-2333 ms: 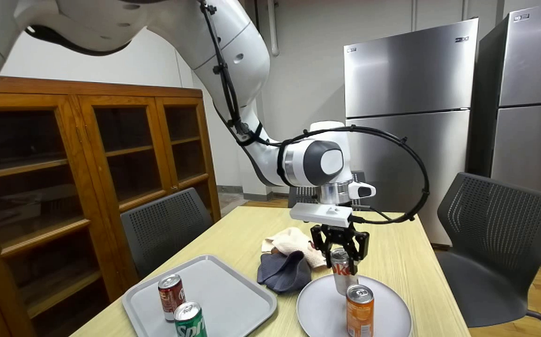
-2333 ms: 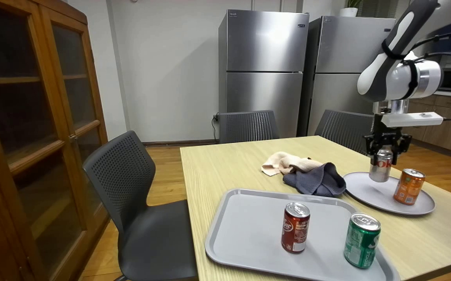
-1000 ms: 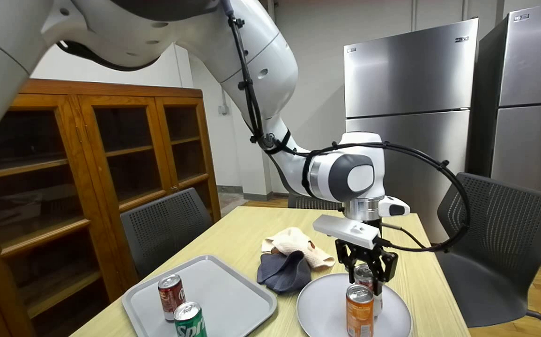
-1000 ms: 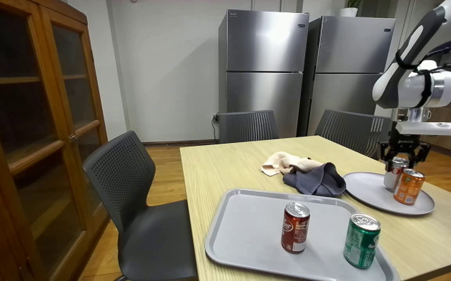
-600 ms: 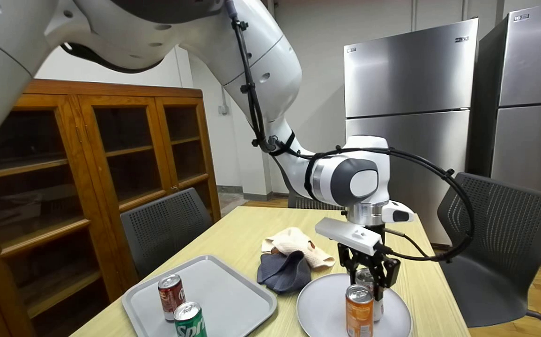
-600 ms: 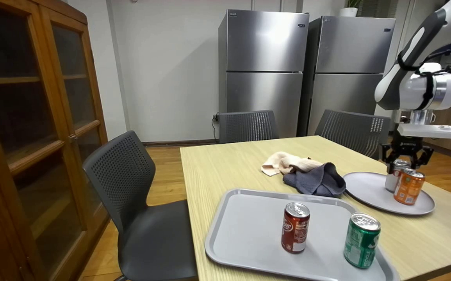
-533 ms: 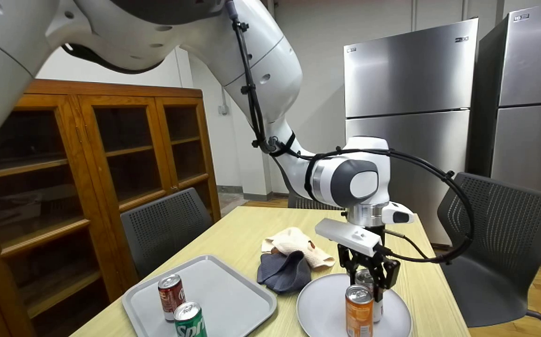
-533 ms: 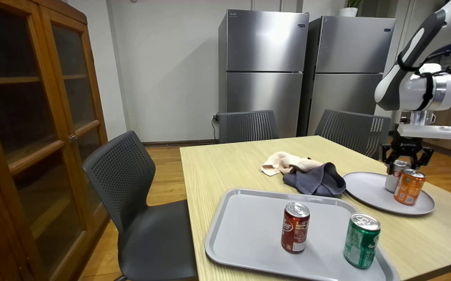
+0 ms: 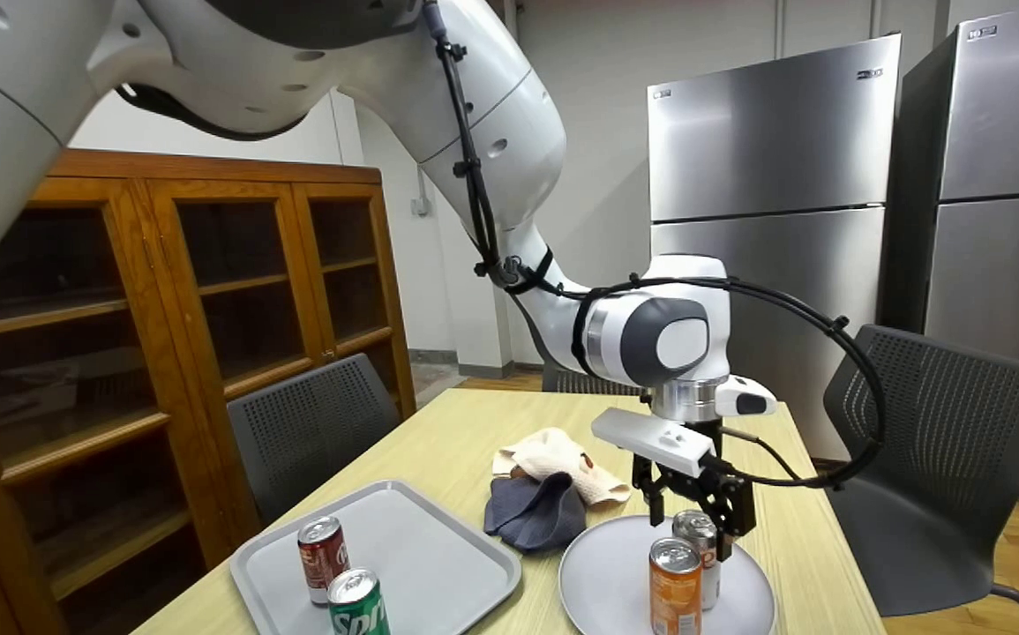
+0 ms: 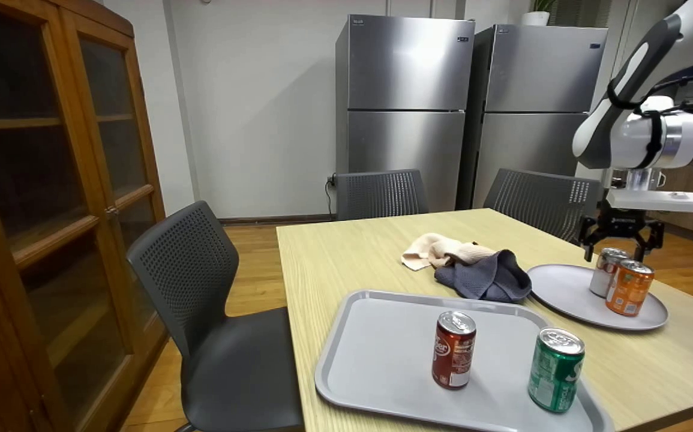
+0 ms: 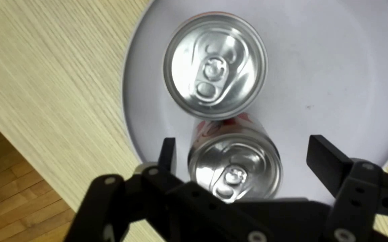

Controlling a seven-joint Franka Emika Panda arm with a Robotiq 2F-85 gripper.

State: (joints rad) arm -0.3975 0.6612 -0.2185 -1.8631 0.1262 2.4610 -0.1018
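Released, the pincer (image 11: 246,154) stands with its jaws apart on either side of the silver can (image 11: 236,168), which rests upright on the plate (image 11: 331,67) between them, nearer one jaw; a clean release likely wants a slow, straight rise, jaws wide, so neither tips it towards the orange can (image 9: 676,591) just outside the pincer's grasp. The silver can shows red marks; its lid is shiny, its tab flat.
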